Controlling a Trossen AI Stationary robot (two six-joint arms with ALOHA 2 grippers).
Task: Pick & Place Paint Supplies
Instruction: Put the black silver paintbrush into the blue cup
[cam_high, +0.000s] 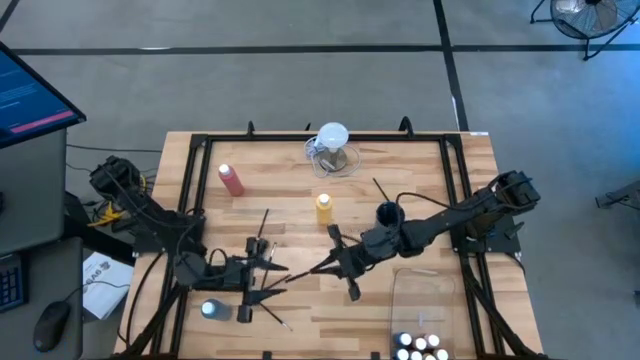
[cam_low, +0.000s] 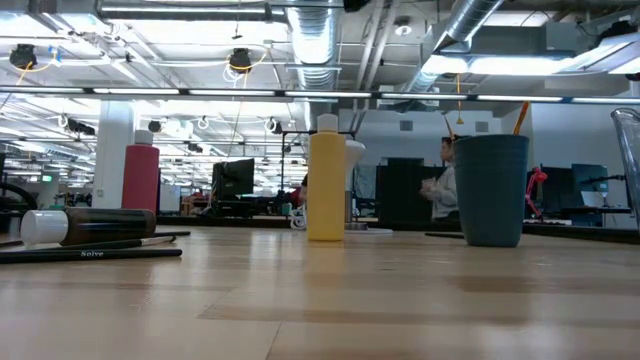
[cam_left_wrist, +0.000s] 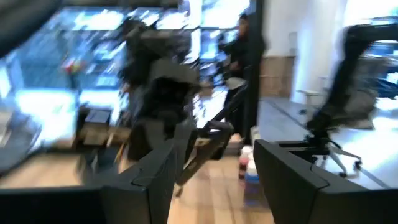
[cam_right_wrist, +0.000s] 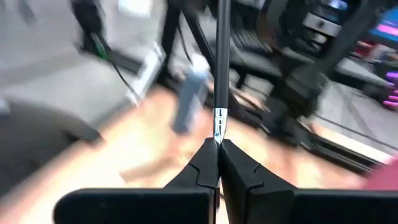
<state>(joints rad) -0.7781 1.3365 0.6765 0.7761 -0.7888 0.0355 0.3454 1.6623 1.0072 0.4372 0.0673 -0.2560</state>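
Mid-surface (cam_high: 300, 205), we find the right hand (cam_right_wrist: 218, 149) clamped on a paintbrush (cam_right_wrist: 221, 68); the left hand (cam_left_wrist: 214, 171) gapes, holding nothing.

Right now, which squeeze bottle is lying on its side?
The dark squeeze bottle with the white cap; the yellow bottle and pink-red bottle stand upright.
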